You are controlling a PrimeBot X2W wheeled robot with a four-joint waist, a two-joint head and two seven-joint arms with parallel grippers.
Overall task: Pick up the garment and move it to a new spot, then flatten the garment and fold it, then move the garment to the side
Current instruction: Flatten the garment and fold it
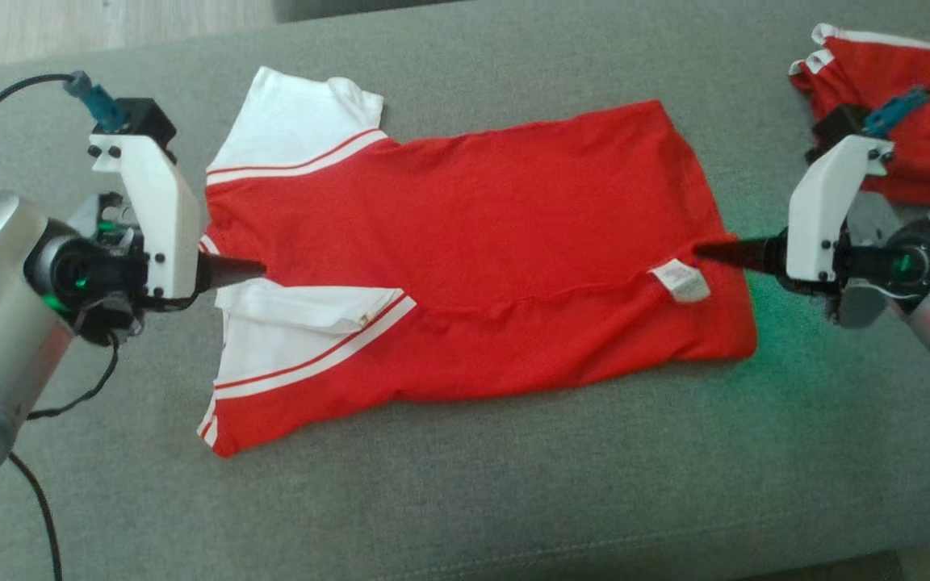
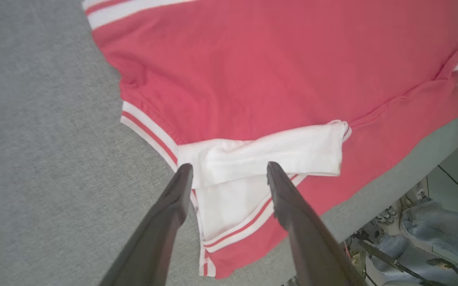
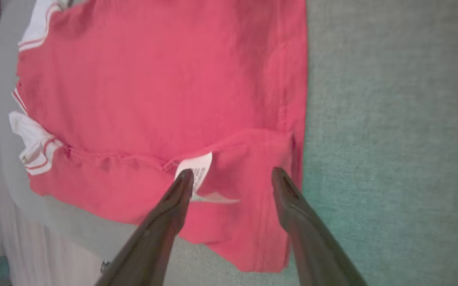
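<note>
At this point the garment (image 1: 473, 242) lay flat across the grey cushion (image 1: 465, 500), near long edge already folded up over the middle, label (image 1: 681, 282) showing. Both grippers were spread wide, gripping nothing: the left gripper (image 2: 229, 169) at the collar end over the white sleeve (image 2: 268, 153), the right gripper (image 3: 233, 172) at the hem by the label. My guess: one fold in, more folding plus the sideways move left. Couldn't tell if the fingertips touched cloth. Another red garment (image 1: 909, 97) sat half hidden behind my right arm.
</note>
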